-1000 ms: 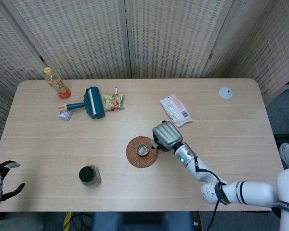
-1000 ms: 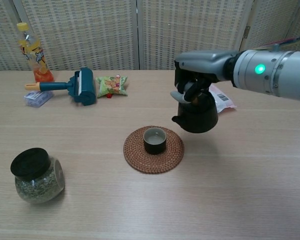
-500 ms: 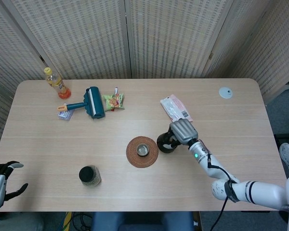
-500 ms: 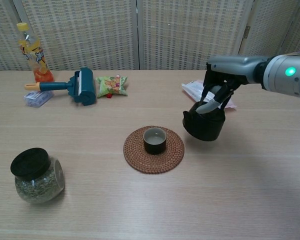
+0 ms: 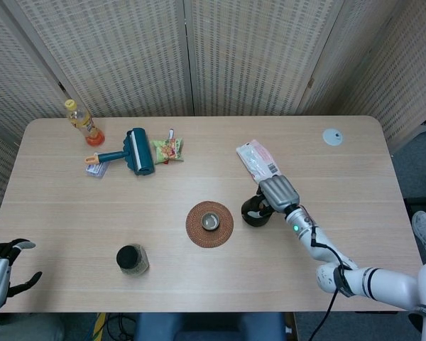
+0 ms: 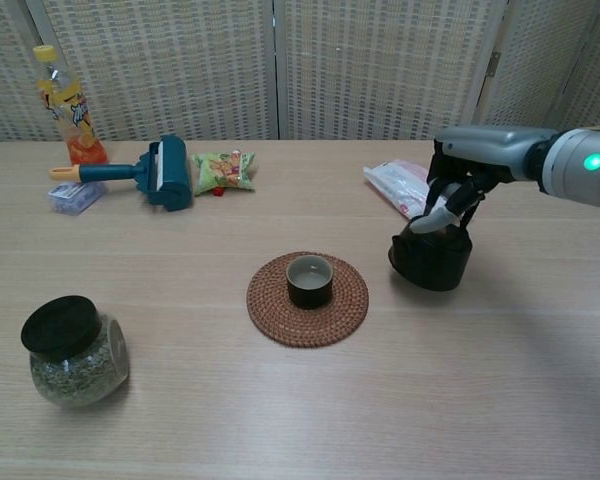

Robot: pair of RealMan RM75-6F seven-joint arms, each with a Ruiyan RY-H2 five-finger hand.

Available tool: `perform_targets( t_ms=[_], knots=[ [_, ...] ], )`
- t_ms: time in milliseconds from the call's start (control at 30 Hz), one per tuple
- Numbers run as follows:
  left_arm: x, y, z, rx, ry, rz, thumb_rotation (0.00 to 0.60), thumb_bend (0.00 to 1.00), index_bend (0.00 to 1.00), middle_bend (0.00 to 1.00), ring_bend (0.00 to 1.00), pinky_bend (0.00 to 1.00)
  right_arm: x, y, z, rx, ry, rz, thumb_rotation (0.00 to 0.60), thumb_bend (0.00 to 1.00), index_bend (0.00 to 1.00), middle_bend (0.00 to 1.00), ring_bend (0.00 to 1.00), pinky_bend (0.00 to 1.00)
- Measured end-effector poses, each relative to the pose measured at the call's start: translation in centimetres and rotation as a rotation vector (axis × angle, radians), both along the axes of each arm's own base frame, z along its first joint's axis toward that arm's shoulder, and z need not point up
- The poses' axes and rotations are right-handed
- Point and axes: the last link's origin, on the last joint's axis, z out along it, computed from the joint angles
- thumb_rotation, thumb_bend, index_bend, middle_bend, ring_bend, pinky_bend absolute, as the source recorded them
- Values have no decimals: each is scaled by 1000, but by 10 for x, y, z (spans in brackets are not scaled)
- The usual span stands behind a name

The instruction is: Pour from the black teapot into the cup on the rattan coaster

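One black teapot [image 6: 432,262] hangs tilted just over the table [image 6: 540,380] at three o'clock from the cup [image 6: 309,280] on its coaster [image 6: 307,312], the right hand [image 6: 458,182] above it, fingers curled around its handle; the left hand [image 5: 0,268] lies open at the table's edge.

Bare table [image 6: 500,380] lies open between the teapot [image 6: 432,258] and the coaster [image 6: 308,298] (only the cup [image 6: 309,280] stands there); a packet [image 6: 402,185] crowds behind.

The cup [image 6: 309,280] sits on the rattan coaster [image 6: 307,299] at mid-table, the black teapot [image 6: 432,260] is held tilted just right of it, and the jar [image 6: 68,350] lies front-left.
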Motion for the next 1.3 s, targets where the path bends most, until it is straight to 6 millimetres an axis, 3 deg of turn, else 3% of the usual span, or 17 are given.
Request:
perform_targets(
  t_ms=[967,1167,1300],
  knots=[
    [-2,-1,-4,-16,1,10,600,183,339,293,300,192,-14,4,-21,-17,139,67,366,0,908,814,714,363],
    [-2,-1,-4,-13,0,11,600,183,339,293,300,192,-13,5,-21,-20,141,74,367,0,815,760,645,363],
    [-2,-1,-4,-14,-1,9,600,183,339,294,300,192,-12,6,-19,-24,140,77,366,0,689,678,561,362]
  ],
)
